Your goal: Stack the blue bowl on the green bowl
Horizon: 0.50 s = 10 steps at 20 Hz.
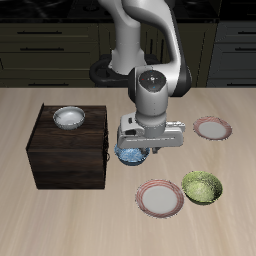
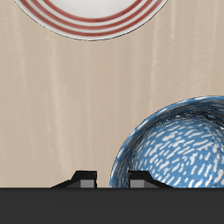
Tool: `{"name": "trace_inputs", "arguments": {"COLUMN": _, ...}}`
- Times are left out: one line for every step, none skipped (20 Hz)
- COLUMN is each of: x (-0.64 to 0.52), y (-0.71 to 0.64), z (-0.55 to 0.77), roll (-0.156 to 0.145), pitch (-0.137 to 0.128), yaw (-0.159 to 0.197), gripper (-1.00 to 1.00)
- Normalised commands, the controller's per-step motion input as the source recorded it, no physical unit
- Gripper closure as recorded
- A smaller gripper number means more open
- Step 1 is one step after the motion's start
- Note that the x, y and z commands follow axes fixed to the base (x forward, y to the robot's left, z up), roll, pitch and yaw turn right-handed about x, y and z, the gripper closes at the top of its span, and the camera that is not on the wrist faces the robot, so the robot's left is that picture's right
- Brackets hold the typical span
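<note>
End effector [image 1: 135,150] low over blue bowl [image 1: 131,155], fingers straddling its rim per wrist view: one fingertip [image 2: 143,183] inside bowl, other outside. Whether fingers grip rim: cannot tell. Blue bowl on desk [image 1: 40,220], just beside dark wooden box [image 1: 68,155]. Green bowl [image 1: 202,186] nearer front edge, apart from blue bowl, beside pink-rimmed plate [image 1: 159,198]. Second pink-rimmed plate [image 1: 212,127] farther back. White-grey bowl [image 1: 69,117] atop box.
</note>
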Motion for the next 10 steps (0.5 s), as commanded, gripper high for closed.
{"name": "trace_inputs", "arguments": {"x": -0.08, "y": -0.03, "z": 0.10, "roll": 0.014, "pitch": -0.036, "yaw": 0.000, "gripper": 1.00}}
{"name": "trace_inputs", "arguments": {"x": 0.08, "y": 0.01, "z": 0.06, "roll": -0.006, "pitch": -0.005, "yaw": -0.011, "gripper": 1.00}}
{"name": "trace_inputs", "arguments": {"x": -0.01, "y": -0.01, "z": 0.06, "roll": 0.025, "pitch": -0.004, "yaw": -0.018, "gripper": 1.00}}
{"name": "trace_inputs", "arguments": {"x": -0.04, "y": 0.00, "z": 0.06, "roll": 0.016, "pitch": -0.018, "yaw": 0.008, "gripper": 1.00}}
{"name": "trace_inputs", "arguments": {"x": 0.05, "y": -0.02, "z": 0.07, "roll": 0.006, "pitch": -0.003, "yaw": -0.010, "gripper": 1.00}}
{"name": "trace_inputs", "arguments": {"x": 0.01, "y": 0.02, "z": 0.05, "roll": 0.012, "pitch": -0.019, "yaw": 0.010, "gripper": 1.00}}
{"name": "trace_inputs", "arguments": {"x": 0.02, "y": -0.01, "z": 0.07, "roll": -0.006, "pitch": -0.006, "yaw": -0.017, "gripper": 1.00}}
{"name": "trace_inputs", "arguments": {"x": -0.02, "y": 0.03, "z": 0.11, "roll": 0.021, "pitch": -0.013, "yaw": -0.001, "gripper": 1.00}}
{"name": "trace_inputs", "arguments": {"x": -0.03, "y": 0.02, "z": 0.11, "roll": 0.013, "pitch": -0.009, "yaw": -0.006, "gripper": 1.00}}
{"name": "trace_inputs", "arguments": {"x": -0.09, "y": 0.06, "z": 0.21, "roll": 0.011, "pitch": -0.025, "yaw": 0.000, "gripper": 1.00}}
